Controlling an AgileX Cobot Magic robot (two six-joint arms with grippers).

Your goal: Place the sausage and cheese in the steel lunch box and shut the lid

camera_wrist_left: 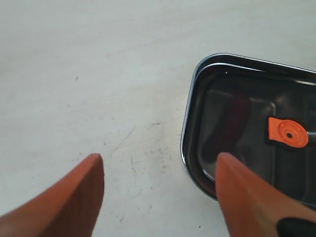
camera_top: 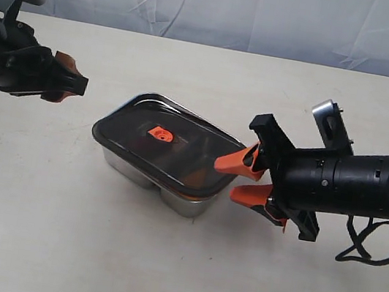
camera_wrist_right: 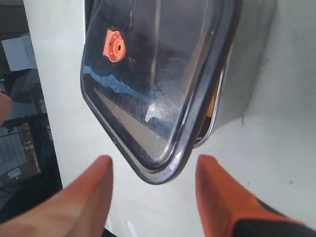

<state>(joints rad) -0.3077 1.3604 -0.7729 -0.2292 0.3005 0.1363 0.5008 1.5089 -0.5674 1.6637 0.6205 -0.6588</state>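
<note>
1. The lid rests askew on the steel lunch box, which stands on the counter. One corner overhangs the rim, unseated.
2. The sausage shows dimly through the lid, inside the box.
3. The left fingers and the right fingers stand wide apart; neither holds anything.
4. You should expect a stiff, light, slick lid: push at its rim corners, not the tinted centre.

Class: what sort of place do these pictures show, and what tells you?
Probably a robot lab bench: plain pale table, creased white backdrop, and the left gripper and right gripper flanking a steel lunch box.
</note>
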